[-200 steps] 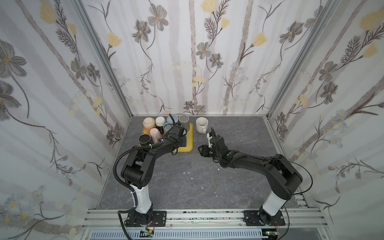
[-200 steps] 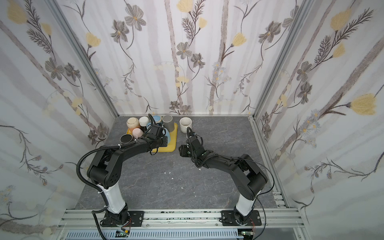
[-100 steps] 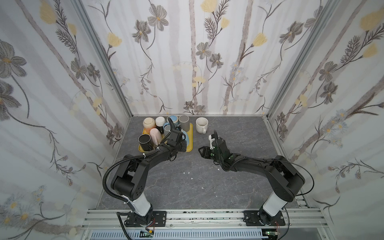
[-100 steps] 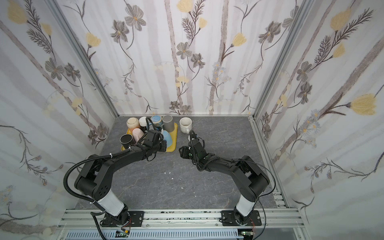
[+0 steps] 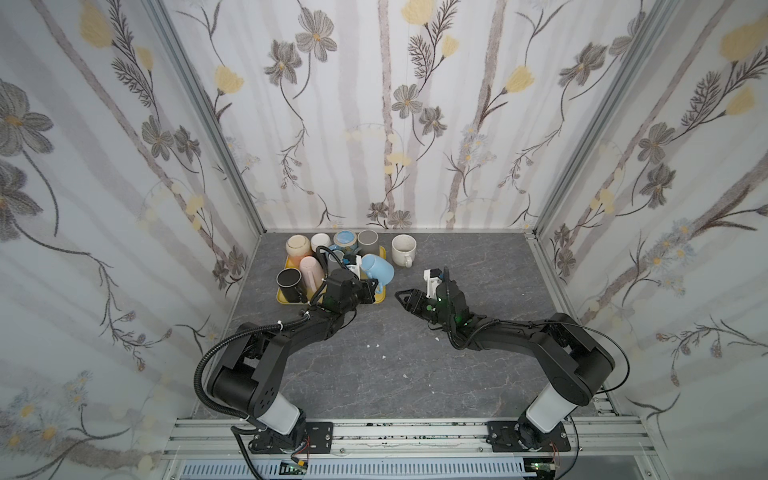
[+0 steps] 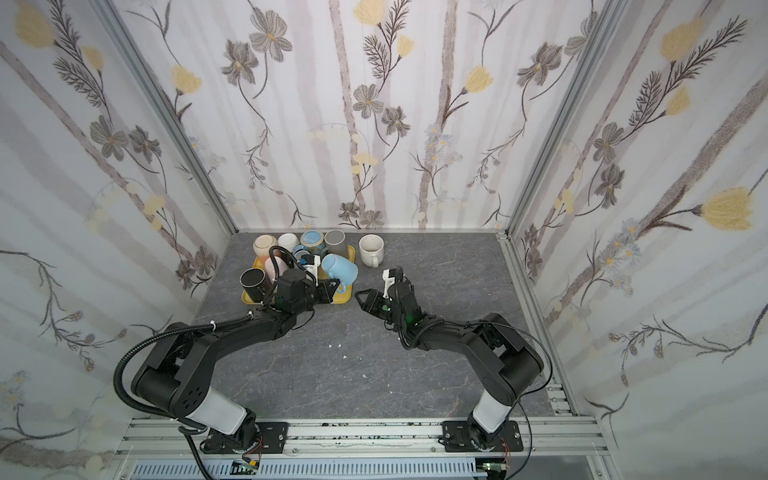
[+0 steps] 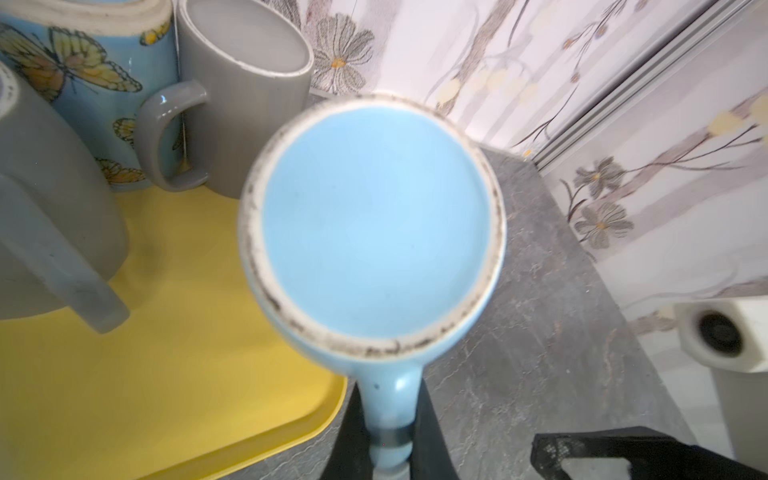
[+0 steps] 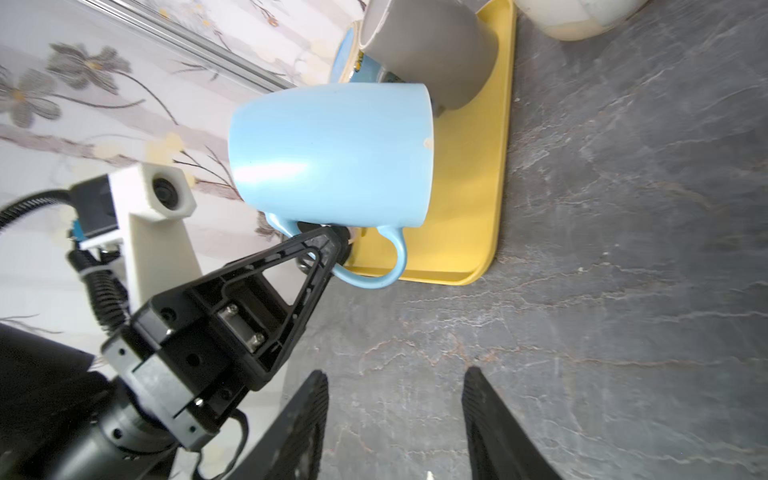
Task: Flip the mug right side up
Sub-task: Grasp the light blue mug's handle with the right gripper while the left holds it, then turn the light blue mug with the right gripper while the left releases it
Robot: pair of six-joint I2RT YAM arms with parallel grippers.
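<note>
The light blue mug [image 8: 332, 153] is held by its handle in the clenched left fingers [image 8: 328, 245], lifted and tilted above the yellow tray's [image 5: 380, 297] near corner. The right fingers [image 8: 494, 419] are parted, empty, nearby over the worktop [image 5: 415, 374].

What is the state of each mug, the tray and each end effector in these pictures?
light blue mug: lifted, tilted, held by its handle
left end effector: shut on the mug handle
right end effector: open, empty
grey mug: upside down on tray
black mug: on tray
white mug: upright on table, off tray
yellow tray: flat on table
</note>
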